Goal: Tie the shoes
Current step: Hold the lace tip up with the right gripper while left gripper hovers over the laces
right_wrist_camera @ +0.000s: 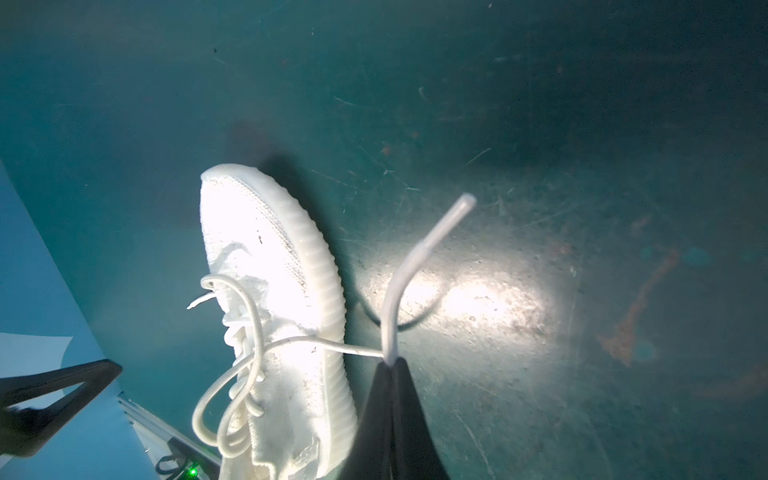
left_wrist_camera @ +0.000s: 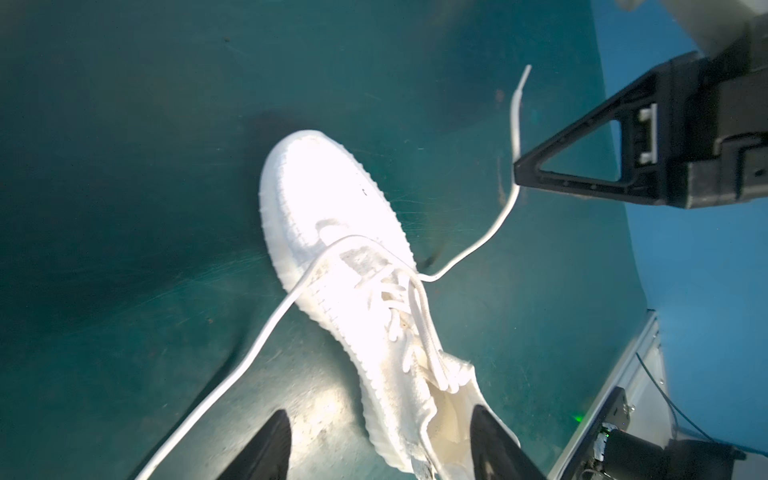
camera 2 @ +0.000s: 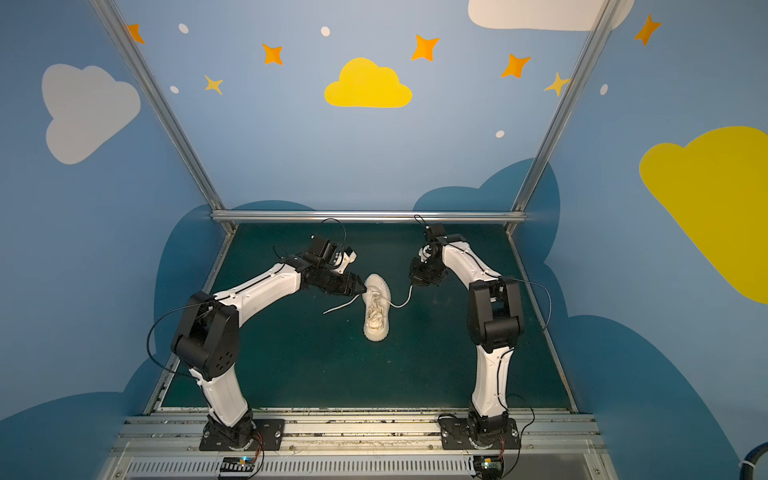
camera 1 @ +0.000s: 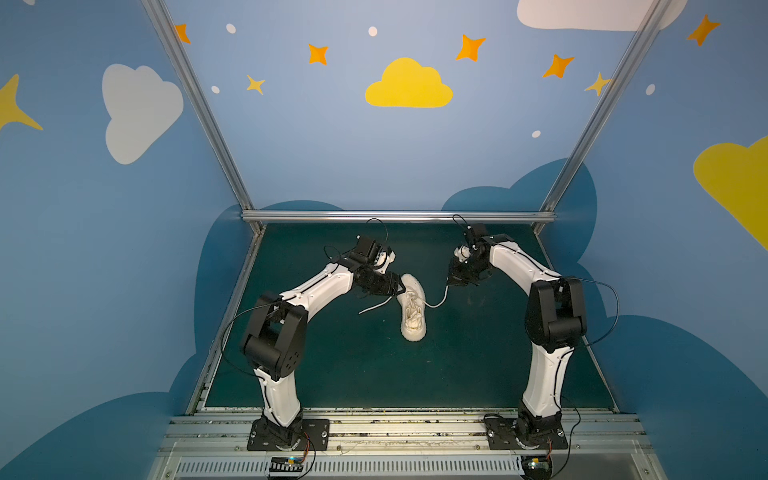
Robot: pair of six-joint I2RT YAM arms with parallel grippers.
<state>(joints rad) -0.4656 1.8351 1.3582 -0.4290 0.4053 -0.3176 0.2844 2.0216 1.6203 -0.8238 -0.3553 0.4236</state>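
The sneaker [camera 1: 412, 309] lies on the mat [camera 1: 332, 365]. Beside it, the right gripper [right_wrist_camera: 390, 362] pinches one lace [right_wrist_camera: 332, 344] near its tip. The left gripper [left_wrist_camera: 379, 413] hangs spread beside the sneaker; it should close on the free lace [left_wrist_camera: 249, 357] only, clear of the knit collar.

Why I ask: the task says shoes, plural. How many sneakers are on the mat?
1. The sneaker lies on the green mat, beside the open left gripper; the right gripper pinches one lace. No second shoe shows in any view.
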